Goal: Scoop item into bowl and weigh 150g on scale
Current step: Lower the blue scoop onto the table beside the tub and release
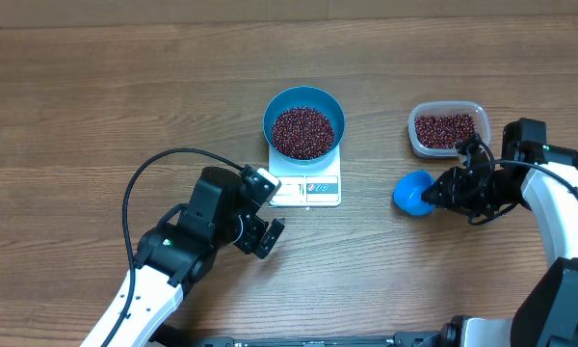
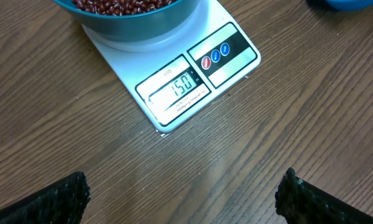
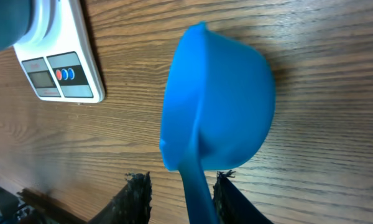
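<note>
Your left gripper (image 1: 275,210) hangs nearest the overhead lens, at 8 o'clock of the scale (image 1: 308,190), its jaws spread as wide as they go and holding nothing. Your right gripper (image 3: 180,186) is over at 3 o'clock of the scale. Its jaws are only a little apart and straddle the handle of the blue scoop (image 1: 412,193). Bare wood shows between one finger and the handle, so you are not clamping it. The scoop's cup rests on the table (image 1: 96,96). The bowl (image 1: 303,95) stands on the scale's 12 o'clock end with beans (image 1: 302,133) heaped inside, and the display reads 150. More beans lie in the clear tub (image 1: 482,116), at 3 o'clock of the bowl.
</note>
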{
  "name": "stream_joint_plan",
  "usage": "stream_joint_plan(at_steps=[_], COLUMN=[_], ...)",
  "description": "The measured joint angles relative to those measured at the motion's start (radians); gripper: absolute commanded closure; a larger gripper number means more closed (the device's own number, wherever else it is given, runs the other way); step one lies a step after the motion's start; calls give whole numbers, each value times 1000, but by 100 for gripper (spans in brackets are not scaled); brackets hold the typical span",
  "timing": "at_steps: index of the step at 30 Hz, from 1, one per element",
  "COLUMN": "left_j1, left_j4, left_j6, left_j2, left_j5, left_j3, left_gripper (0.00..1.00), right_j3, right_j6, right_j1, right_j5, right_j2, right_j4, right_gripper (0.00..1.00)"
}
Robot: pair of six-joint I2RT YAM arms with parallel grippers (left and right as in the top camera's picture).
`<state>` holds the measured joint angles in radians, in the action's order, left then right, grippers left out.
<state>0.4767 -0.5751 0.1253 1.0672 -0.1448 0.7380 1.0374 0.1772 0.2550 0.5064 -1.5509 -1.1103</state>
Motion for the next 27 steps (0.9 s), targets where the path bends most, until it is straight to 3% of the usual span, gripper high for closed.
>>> stream_joint_plan(at_steps=[10,13,19,22,27], left_j1=[0,0,0,0,0], left_j4=[0,0,0,0,0], left_j6=[0,0,0,0,0], left_j2=[0,0,0,0,0], left_j5=[0,0,0,0,0], left_j3=[0,0,0,0,0], left_gripper=[0,0,0,0,0], right_j3=[0,0,0,0,0], right_j6=[-105,-160,-256,-283,-330], right_j1=[0,0,0,0,0], right_j5=[-124,-194,-330,-365,-425], right_j2=[0,0,0,0,0], right_j4=[8,18,42,47,50], right_gripper=[41,28,20,7,0])
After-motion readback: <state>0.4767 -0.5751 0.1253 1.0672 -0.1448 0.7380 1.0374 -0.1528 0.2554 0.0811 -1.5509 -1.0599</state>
